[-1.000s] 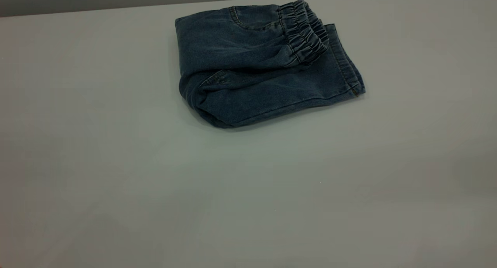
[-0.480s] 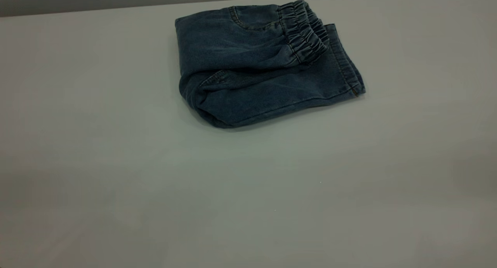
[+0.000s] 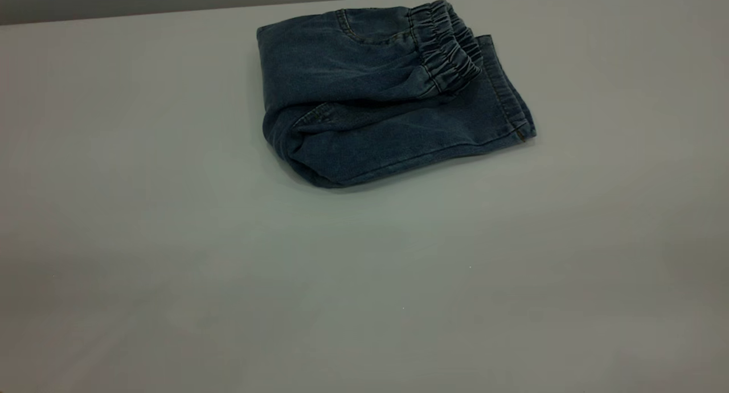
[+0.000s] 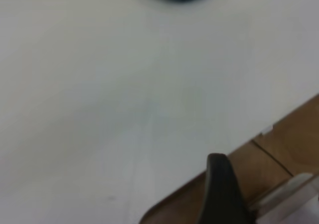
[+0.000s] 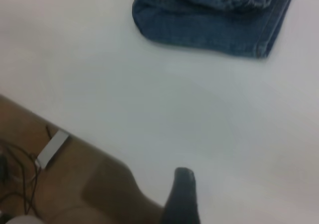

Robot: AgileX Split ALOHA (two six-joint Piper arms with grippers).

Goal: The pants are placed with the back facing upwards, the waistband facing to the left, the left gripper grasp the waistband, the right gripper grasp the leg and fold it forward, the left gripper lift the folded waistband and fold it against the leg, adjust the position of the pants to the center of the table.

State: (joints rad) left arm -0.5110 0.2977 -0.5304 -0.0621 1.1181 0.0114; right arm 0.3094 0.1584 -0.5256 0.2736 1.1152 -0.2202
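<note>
Nothing has shifted vs. the two earlier exterior pics: the pants (image 3: 387, 94) lie in the same folded bundle, same spot, no arm over them. Judging from that, both folds look done and the arms have pulled back; only the centring step seems open, since the bundle sits toward the far edge of the worktop (image 3: 228, 279), a bit right of middle, not central. Look: dark blue denim, doubled over, w/ the waistband (image 3: 447, 51) lying on top, gathers showing, just short of the stitched hem of the leg (image 3: 507, 91) beneath; rounded fold edge faces left and near. Slightly puffy, not pressed flat. Left gripper (image 4: 222, 194) is back near the worktop's edge, pants well apart; only one dark finger shows, so can't tell its opening. Right gripper (image 5: 182, 196) likewise back by the edge, one finger visible, can't tell.
</note>
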